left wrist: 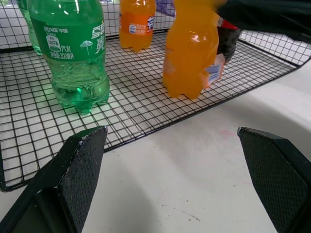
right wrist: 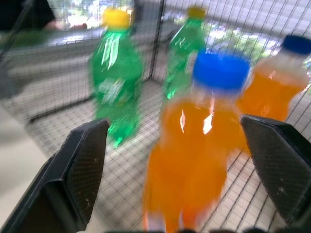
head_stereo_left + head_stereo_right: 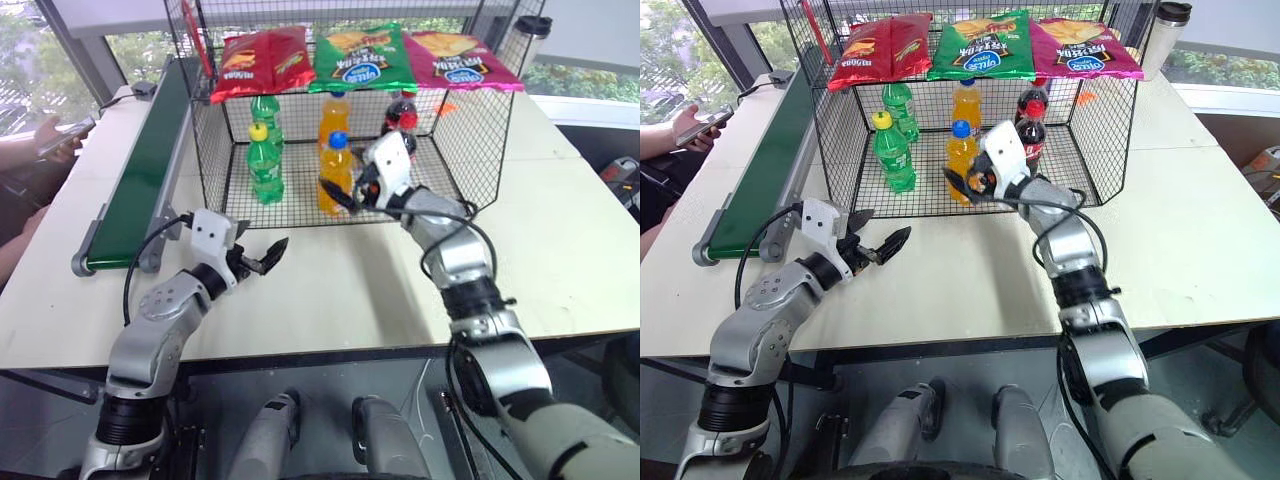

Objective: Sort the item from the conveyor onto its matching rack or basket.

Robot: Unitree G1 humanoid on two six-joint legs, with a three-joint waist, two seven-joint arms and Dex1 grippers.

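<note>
Two orange sodas (image 3: 334,170), two green (image 3: 264,160), perhaps two colas (image 3: 1031,125).

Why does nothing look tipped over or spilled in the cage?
Nothing stands out. The orange soda bottle stands upright on the wire floor of the cage, near the green and cola bottles, and the chip bags lie flat on top.

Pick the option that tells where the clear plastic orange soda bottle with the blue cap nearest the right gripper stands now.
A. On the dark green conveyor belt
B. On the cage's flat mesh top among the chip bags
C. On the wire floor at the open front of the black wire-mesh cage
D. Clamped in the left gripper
C: the orange soda bottle stands upright on the cage floor near its front edge, between the open fingers of the right gripper.
</note>
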